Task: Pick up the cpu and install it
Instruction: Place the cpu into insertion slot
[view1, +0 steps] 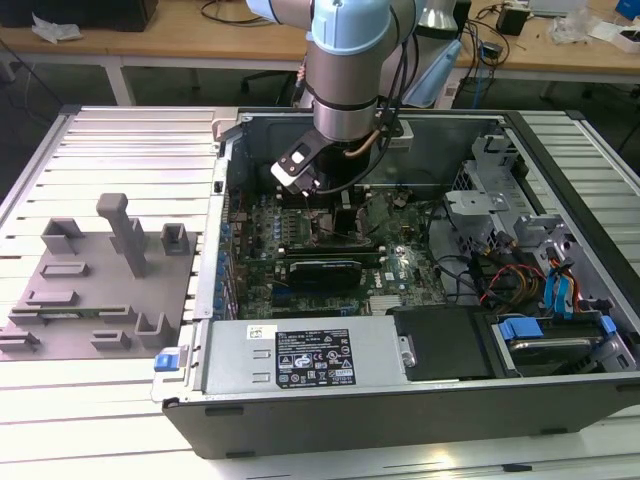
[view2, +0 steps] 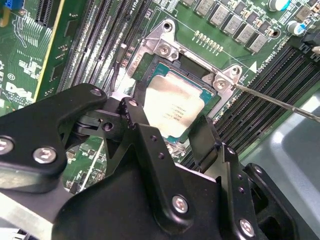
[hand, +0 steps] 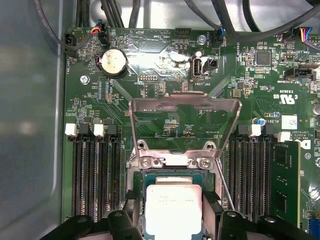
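The slatted metal desk (view1: 100, 140) was seen carrying the open computer case (view1: 400, 400), and there the arm (view1: 345, 70) was poised from above, reaching down inside it. Grey fixture blocks (view1: 90, 280) were set out on the desk at the exterior view's left, well apart from the arm. Inside the case the green motherboard (hand: 165, 65) was laid flat, with rows of black memory slots (hand: 95, 175) ranged on both sides of the socket. The metal load plate (hand: 185, 107) was swung up and open. And the cpu (hand: 173, 207) was placed within the socket frame (view2: 160, 47), silver top up. The jaws were part open around two opposite edges of the cpu, so it was not yet grasped. A thin lever rod (view2: 270, 100) was stretched out from the socket corner. A round coin cell (hand: 112, 62) was mounted beyond the load plate.
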